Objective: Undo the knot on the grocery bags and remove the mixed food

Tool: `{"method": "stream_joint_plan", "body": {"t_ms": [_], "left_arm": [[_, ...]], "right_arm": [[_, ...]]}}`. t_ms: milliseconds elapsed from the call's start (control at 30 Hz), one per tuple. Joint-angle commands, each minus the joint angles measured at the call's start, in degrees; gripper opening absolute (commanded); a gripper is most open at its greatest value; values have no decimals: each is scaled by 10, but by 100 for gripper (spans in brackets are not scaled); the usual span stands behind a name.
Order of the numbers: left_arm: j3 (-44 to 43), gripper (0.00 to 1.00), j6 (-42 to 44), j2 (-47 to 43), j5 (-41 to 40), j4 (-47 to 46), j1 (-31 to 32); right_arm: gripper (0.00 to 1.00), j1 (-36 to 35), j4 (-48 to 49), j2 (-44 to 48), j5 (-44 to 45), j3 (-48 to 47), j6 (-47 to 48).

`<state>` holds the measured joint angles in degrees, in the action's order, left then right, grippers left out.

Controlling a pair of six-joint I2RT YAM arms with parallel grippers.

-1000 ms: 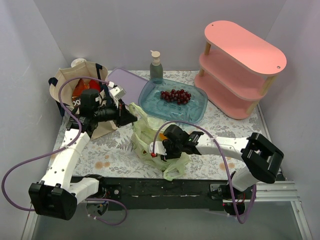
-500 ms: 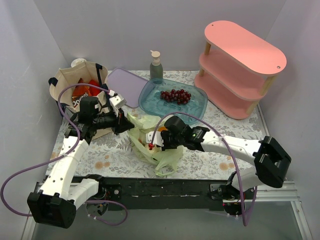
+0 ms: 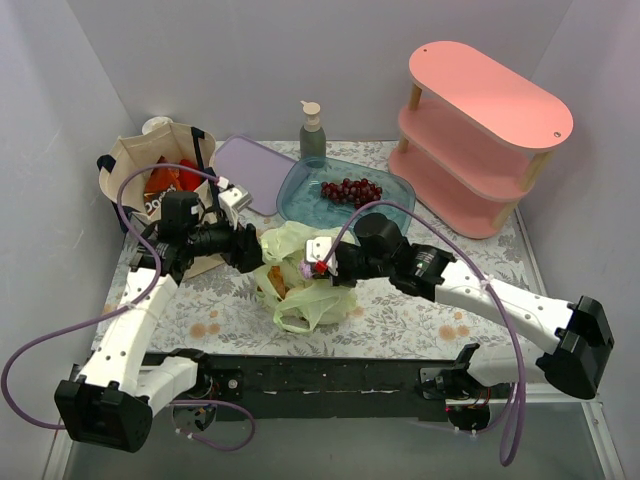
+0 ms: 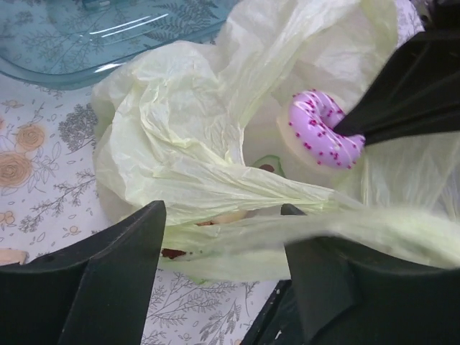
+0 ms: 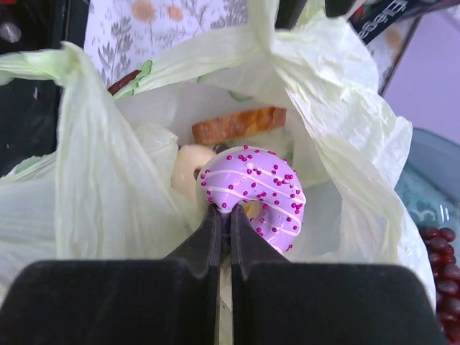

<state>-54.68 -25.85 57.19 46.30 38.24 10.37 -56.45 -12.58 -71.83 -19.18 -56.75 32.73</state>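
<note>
The pale-green plastic grocery bag [image 3: 300, 285] sits mid-table with its mouth gaping; no knot shows. My right gripper [image 5: 230, 215] is shut on the rim of a purple sprinkled doughnut [image 5: 253, 195], held just above the bag's opening [image 3: 318, 256]. Inside the bag lie a brown toast slice [image 5: 237, 123] and a pale round item [image 5: 185, 171]. My left gripper [image 4: 223, 248] is open at the bag's left side [image 3: 254, 256], and a loose strip of the bag [image 4: 237, 233] lies across its spread jaws. The beige canvas tote [image 3: 150, 160] stands back left with red packets [image 3: 165, 183] inside.
A clear blue tray [image 3: 390, 215] with dark red grapes [image 3: 352, 191] sits behind the bag. A pump bottle [image 3: 312, 135] and a lilac board [image 3: 250, 165] stand further back. A pink three-tier shelf [image 3: 480, 130] fills the back right.
My right gripper shut on the doughnut inside the bag and lifted it up and away from the near edge. My left gripper let go of the bag and opened. The bag shifted back.
</note>
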Motion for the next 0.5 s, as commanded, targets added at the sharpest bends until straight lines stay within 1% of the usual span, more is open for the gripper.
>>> {"method": "stream_joint_plan", "body": {"t_ms": [0, 67, 100, 167, 200, 233, 267, 300, 333, 367, 400, 433, 467], "left_arm": [[-94, 73, -30, 10, -53, 45, 3], [-128, 77, -7, 13, -70, 77, 3], [-156, 81, 5, 12, -75, 98, 4], [-185, 84, 6, 8, -75, 105, 3], [-198, 86, -4, 8, -71, 103, 3], [-232, 90, -10, 12, -63, 102, 3], [-250, 90, -12, 18, -26, 112, 4], [-271, 89, -17, 37, -2, 119, 3], [-299, 86, -32, 46, 23, 126, 3], [-307, 84, -47, 55, 49, 130, 3], [-308, 82, -64, 63, 97, 116, 3], [-303, 79, -102, 65, 130, 103, 2], [-281, 73, -122, 68, 160, 68, 2]], "right_arm": [[1, 2, 41, 22, -16, -49, -39], [1, 6, 47, 39, -36, -52, -40], [1, 8, 55, 45, -38, -51, -46], [1, 8, 80, 59, -32, -31, -82], [1, 7, 101, 60, -18, -21, -91], [1, 7, 108, 60, 0, 0, -96], [1, 7, 117, 58, 14, 11, -99], [1, 7, 147, 61, 29, 24, -100], [1, 7, 159, 64, 55, 37, -96], [1, 7, 170, 68, 67, 59, -84], [1, 7, 184, 69, 74, 67, -79], [1, 7, 196, 67, 87, 71, -72], [1, 7, 201, 65, 90, 74, -69]]}}
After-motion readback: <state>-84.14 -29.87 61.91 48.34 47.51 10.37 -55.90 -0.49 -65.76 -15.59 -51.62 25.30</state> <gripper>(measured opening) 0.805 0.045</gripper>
